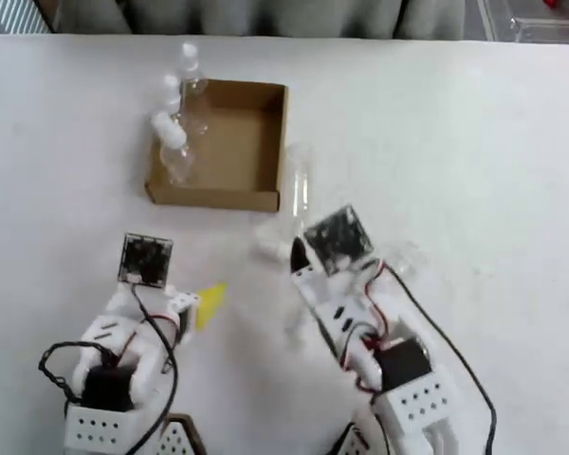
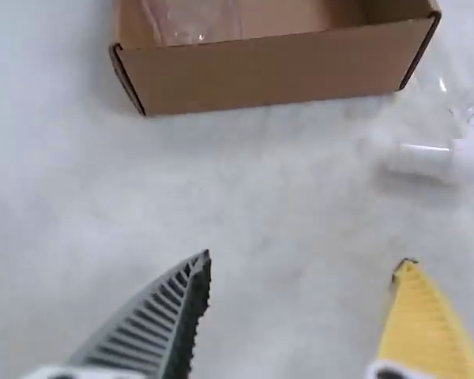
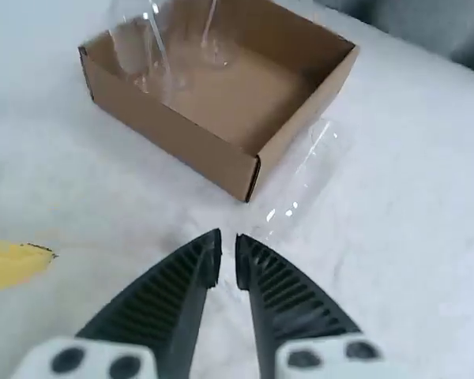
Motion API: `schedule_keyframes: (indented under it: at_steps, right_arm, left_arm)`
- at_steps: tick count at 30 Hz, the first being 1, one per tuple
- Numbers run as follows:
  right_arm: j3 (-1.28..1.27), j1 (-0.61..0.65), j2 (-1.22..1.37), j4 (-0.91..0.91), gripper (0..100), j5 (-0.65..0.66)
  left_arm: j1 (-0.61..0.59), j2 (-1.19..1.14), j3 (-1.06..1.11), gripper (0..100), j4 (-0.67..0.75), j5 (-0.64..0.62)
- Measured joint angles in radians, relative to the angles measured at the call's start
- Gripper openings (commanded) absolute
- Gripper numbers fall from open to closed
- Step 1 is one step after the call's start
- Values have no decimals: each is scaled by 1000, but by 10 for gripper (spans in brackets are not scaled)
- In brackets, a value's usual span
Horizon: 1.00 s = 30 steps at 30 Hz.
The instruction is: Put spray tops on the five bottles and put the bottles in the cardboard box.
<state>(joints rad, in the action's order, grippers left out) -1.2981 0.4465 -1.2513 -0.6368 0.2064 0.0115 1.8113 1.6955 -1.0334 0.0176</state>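
While one bottle (image 1: 298,185) lies beside the cardboard box (image 1: 214,197), three bottles (image 1: 175,142) show inside.

Two white robot arms stand side by side, both angled forward. The left arm (image 1: 114,351) holds its left gripper (image 2: 304,264) low, its grey and yellow fingers spread wide apart. The right arm (image 1: 379,351) points its right gripper (image 3: 227,241) forward, its two dark ridged fingers almost together with only a thin slit between them.
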Motion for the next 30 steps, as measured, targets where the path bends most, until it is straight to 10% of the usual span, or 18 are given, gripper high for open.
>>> schedule_keyframes:
  at_steps: [8, 19, 30]
  right_arm:
    - [377, -32, 559, 0, 19, 2]
    - [931, -32, 1178, -164, 310, -130]
    - [1091, -32, 1386, -206, 276, -172]
  left_arm:
    - [0, 0, 0, 11, 0, 3]
    - [0, 0, 0, 22, 0, 129]
    - [0, 0, 0, 22, 0, 132]
